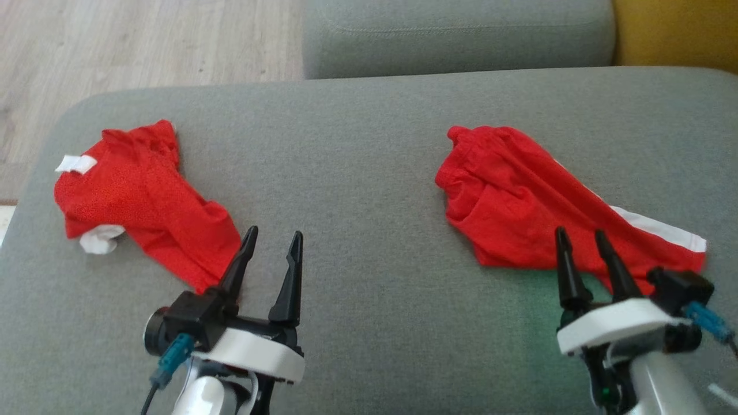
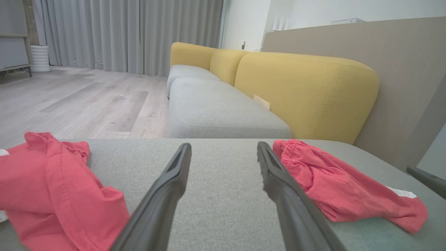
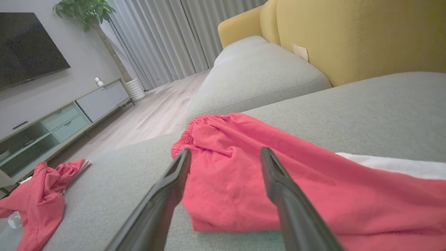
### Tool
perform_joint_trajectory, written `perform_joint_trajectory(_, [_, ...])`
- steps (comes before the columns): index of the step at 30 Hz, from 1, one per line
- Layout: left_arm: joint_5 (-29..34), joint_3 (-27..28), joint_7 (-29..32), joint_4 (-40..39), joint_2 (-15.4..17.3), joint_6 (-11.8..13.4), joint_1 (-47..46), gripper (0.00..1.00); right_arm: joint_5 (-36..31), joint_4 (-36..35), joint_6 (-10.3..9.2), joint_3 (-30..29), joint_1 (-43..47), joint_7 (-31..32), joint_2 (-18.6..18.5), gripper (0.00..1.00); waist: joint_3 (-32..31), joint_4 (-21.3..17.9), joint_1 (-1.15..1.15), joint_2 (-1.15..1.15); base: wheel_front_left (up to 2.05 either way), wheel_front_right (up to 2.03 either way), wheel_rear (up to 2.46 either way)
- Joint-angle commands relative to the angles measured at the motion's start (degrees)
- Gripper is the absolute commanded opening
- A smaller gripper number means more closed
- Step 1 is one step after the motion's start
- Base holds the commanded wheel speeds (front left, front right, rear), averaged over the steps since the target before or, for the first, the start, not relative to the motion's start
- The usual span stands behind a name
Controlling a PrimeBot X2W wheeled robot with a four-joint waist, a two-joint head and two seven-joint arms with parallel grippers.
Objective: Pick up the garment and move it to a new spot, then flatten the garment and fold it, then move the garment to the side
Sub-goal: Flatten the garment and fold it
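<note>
The broad grey fabric sofa cushion (image 1: 369, 115) carries two garments, one in front of each pincer.

The red garment with a gathered elastic waistband and a white side stripe (image 1: 519, 196) lies loosely bunched just ahead of the right pincer (image 1: 580, 232). Its near edge lies under the fingertips. The waistband end lies farthest from the pincer, and the white stripe (image 1: 657, 227) runs along the edge on the pincer's outer side. The cloth is wrinkled and folded over itself, not flat.

The right pincer stands spread, its two dark fingers apart over the red cloth with nothing between them. The left pincer (image 1: 274, 232) is likewise spread wide and grips nothing, and bare grey cushion lies between its fingers.

The crumpled red garment with a white label (image 1: 132, 190) lies ahead of the left pincer and to its outer side. The garment's nearest corner comes right up beside the outer finger. The white label (image 1: 76, 164) sits at the garment's far outer edge, and any print on it is too small to read.
</note>
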Motion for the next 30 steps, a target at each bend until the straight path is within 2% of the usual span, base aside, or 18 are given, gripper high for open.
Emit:
perform_joint_trajectory(1, [0.3,1.5,-0.3,-2.0,0.0,-0.2,-1.9,1.00,-0.6,-1.7,-0.04,1.0,-3.7,-0.3,-0.1,1.00,0.5,0.4,0.00,0.00,0.00,0.00,0.00])
perform_joint_trajectory(7, [0.7,0.7,-0.3,-1.9,0.0,-0.8,-3.3,1.00,-5.9,4.6,-0.04,-4.5,-13.7,3.3,-1.9,1.00,3.7,3.4,0.00,0.00,0.00,0.00,0.00])
perform_joint_trajectory(11, [0.6,0.1,-0.3,-1.8,0.0,-1.1,-4.4,1.00,-7.3,11.9,-0.04,-8.0,-21.9,7.3,-4.1,1.00,6.4,5.9,0.00,0.00,0.00,0.00,0.00])
perform_joint_trajectory(12, [0.5,-0.2,-0.3,-1.6,0.0,-1.2,-4.8,1.00,-8.2,15.9,-0.04,-7.9,-25.4,9.3,-5.8,1.00,7.7,7.1,0.00,0.00,0.00,0.00,0.00])
perform_joint_trajectory(14, [0.4,-0.3,-0.3,-1.6,0.0,-1.3,-5.2,1.00,-7.4,19.9,-0.04,-8.0,-28.5,11.5,-6.9,1.00,8.8,8.0,0.00,0.00,0.00,0.00,0.00])
perform_joint_trajectory(23, [-0.4,-1.1,-0.3,-1.8,0.0,-1.3,-7.3,1.00,-6.1,33.9,-0.04,-3.4,-37.3,16.8,-13.9,1.00,12.7,11.1,0.00,0.00,0.00,0.00,0.00])
perform_joint_trajectory(30, [-0.5,-1.2,-0.3,-1.7,0.0,-1.2,-8.0,1.00,-2.9,40.1,-0.04,1.3,-40.5,17.7,-15.5,1.00,13.8,11.4,0.00,0.00,0.00,0.00,0.00])
